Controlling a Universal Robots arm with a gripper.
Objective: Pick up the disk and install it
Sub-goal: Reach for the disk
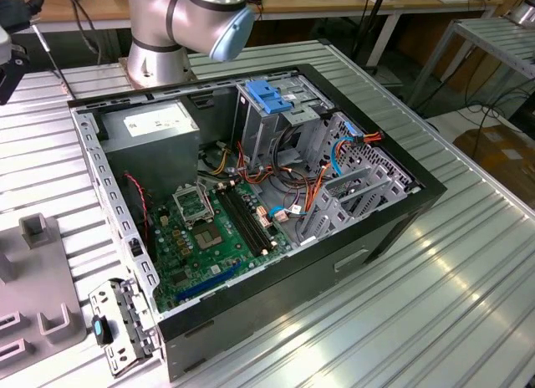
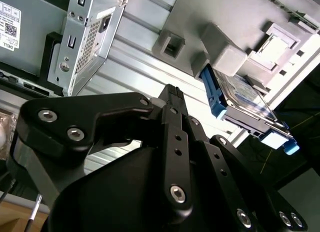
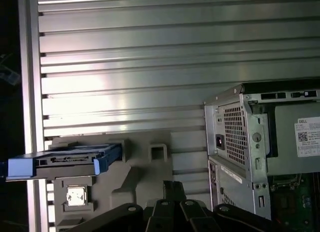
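Silver disk (image 2: 245,90), w/ blue side rails, is seen seated in grey fixture (image 2: 210,12) on slatted table (image 3: 150,67), near PC case (image 3: 240,122). Gripper (image 2: 172,90) is held closed & empty, apart from disk.

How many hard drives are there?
1. In the second wrist view, the disk sits in a blue frame on the grey holder, beside the computer case. More may be hidden inside the case.
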